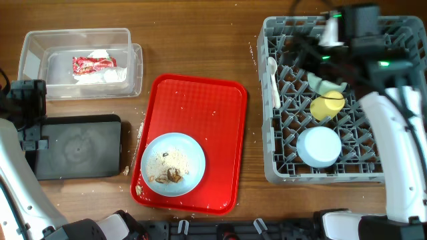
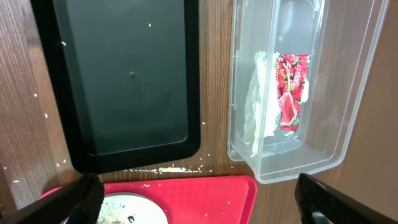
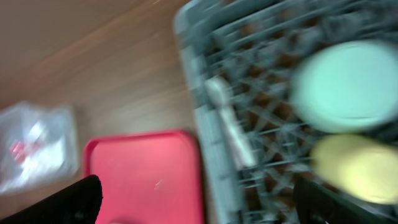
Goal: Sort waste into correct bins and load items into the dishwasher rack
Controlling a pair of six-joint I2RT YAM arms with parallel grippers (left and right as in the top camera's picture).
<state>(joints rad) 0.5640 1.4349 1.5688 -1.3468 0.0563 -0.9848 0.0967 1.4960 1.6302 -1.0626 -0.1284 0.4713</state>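
Since dry rubbish goes in the clear tub point(image 1: 30, 50) at the far-left corner of the table point(image 1: 200, 40), napkin point(image 2: 255, 106) and red wrapper point(image 2: 289, 93) lie there; wrapper print unreadable. Black tray point(image 1: 80, 150) by the left edge is all but bare, probably kept for the scraps point(image 1: 170, 175) on the blue plate point(image 1: 193, 157), red tray's point(image 1: 213, 113) near-left corner. Rack point(image 1: 267, 100) holds spoon point(image 1: 273, 83), yellow cup point(image 1: 327, 105), green bowl point(image 1: 319, 84), blue bowl point(image 1: 319, 147). Left gripper point(image 2: 202, 205) and right gripper point(image 3: 202, 208): jaws apart, empty.
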